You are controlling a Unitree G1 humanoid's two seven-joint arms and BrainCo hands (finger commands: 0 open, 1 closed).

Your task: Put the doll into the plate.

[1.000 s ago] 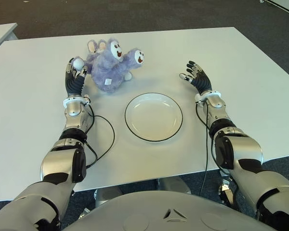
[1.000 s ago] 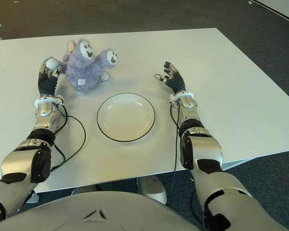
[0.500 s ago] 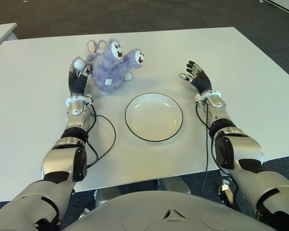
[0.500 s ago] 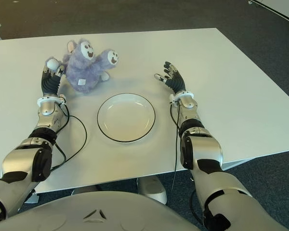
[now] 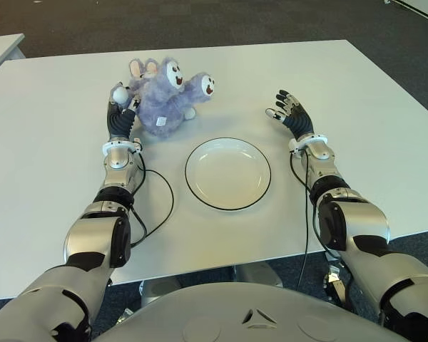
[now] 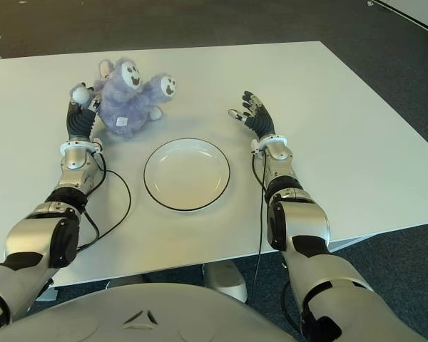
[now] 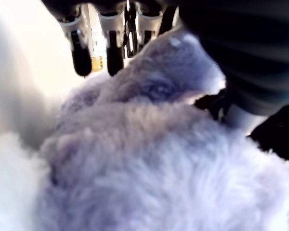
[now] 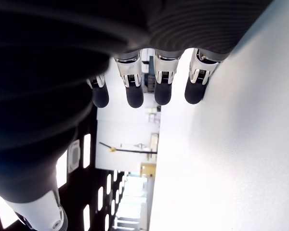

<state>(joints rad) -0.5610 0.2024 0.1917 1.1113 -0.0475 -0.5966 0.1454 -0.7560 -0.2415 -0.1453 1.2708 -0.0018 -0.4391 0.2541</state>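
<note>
Your left hand (image 5: 120, 114) pressed against the doll (image 5: 164, 96) beyond the plate (image 5: 227, 173), fingers extended and not yet closed, your right hand (image 5: 289, 112) spread idle beside the plate; soft and light, it probably needed gripping around the body.

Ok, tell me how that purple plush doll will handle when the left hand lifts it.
The doll looks like fluffy stuffed fabric, so it is probably light and should squash under the left hand rather than slip. Its limbs stick out loosely and may flop or dangle. It is likely unbreakable if dropped onto the plate.
</note>
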